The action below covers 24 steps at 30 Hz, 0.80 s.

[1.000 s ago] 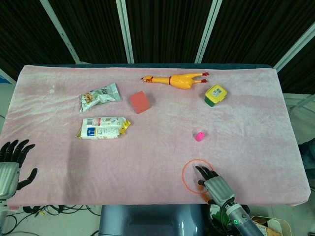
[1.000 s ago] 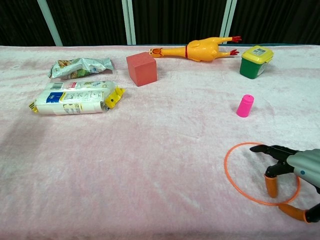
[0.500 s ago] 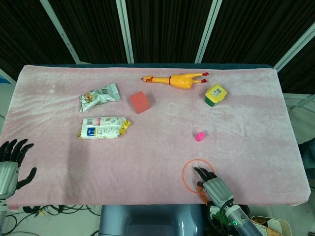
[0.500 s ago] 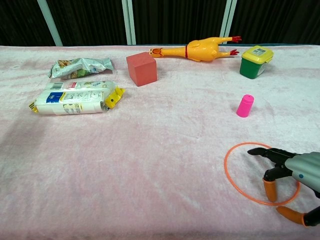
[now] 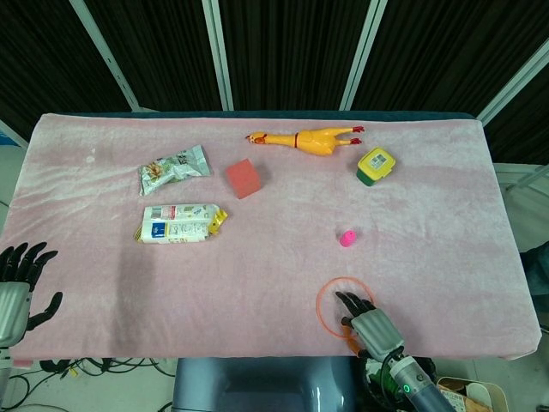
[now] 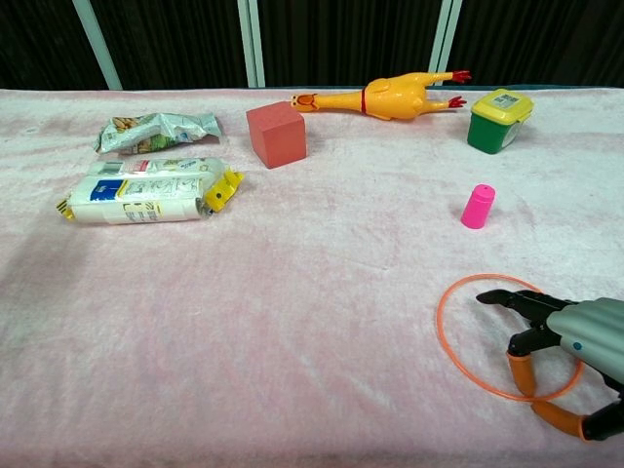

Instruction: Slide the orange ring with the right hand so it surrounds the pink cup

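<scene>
The thin orange ring (image 6: 450, 338) (image 5: 322, 300) lies flat on the pink cloth near the front right. My right hand (image 6: 565, 346) (image 5: 367, 322) reaches over the ring's near side, its fingertips (image 6: 490, 296) inside the loop; it pinches the ring's near edge between thumb and finger. The small pink cup (image 6: 478, 206) (image 5: 346, 238) stands upright beyond the ring, well apart from it. My left hand (image 5: 19, 283) hangs open off the table's front left corner, seen only in the head view.
At the back lie a yellow rubber chicken (image 6: 390, 95), a green box with yellow lid (image 6: 499, 119) and a red cube (image 6: 276, 134). Two snack packs (image 6: 146, 191) (image 6: 154, 130) sit at the left. The table's front edge runs just below my right hand.
My right hand has drawn back a little toward the front edge. The ring has shifted slightly with it. My left hand has barely moved.
</scene>
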Tool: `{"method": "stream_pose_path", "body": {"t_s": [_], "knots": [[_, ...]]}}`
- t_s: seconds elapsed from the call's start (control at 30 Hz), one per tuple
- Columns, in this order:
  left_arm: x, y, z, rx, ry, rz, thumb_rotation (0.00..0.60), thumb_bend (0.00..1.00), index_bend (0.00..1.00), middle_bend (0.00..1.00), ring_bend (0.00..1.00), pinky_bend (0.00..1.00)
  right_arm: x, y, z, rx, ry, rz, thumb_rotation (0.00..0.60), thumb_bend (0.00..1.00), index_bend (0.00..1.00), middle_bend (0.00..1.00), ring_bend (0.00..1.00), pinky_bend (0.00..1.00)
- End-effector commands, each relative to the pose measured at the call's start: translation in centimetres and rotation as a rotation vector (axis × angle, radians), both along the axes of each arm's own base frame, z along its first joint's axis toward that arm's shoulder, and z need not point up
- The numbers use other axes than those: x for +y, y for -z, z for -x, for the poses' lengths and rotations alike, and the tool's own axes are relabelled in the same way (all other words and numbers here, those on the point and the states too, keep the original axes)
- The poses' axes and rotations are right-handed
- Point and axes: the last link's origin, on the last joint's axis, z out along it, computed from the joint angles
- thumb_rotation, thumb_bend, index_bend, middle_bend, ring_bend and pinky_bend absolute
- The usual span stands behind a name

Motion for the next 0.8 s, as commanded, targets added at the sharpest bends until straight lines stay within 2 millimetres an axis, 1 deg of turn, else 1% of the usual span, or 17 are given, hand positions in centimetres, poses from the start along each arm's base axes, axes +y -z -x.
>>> {"method": "stream_pose_path", "body": {"t_s": [0.03, 0.43, 0.8], "knots": [[0.0, -0.03, 0.0, 0.0, 0.0, -0.002, 0.6, 0.33, 0.19, 0.1, 0.0, 0.0, 0.02, 0.07, 0.01, 0.002, 0.001, -0.004, 0.6, 0.33, 0.57, 0.0, 0.03, 0.19], [-0.04, -0.02, -0.06, -0.009, 0.004, 0.003, 0.6, 0.33, 0.19, 0.1, 0.0, 0.0, -0.04, -0.03, -0.22, -0.013, 0.0, -0.005, 0.6, 0.4, 0.63, 0.0, 0.03, 0.19], [-0.11, -0.28, -0.03, -0.012, 0.002, -0.006, 0.6, 0.33, 0.19, 0.1, 0.0, 0.0, 0.0, -0.14, -0.23, -0.018, 0.002, -0.011, 0.6, 0.43, 0.65, 0.0, 0.03, 0.19]]}}
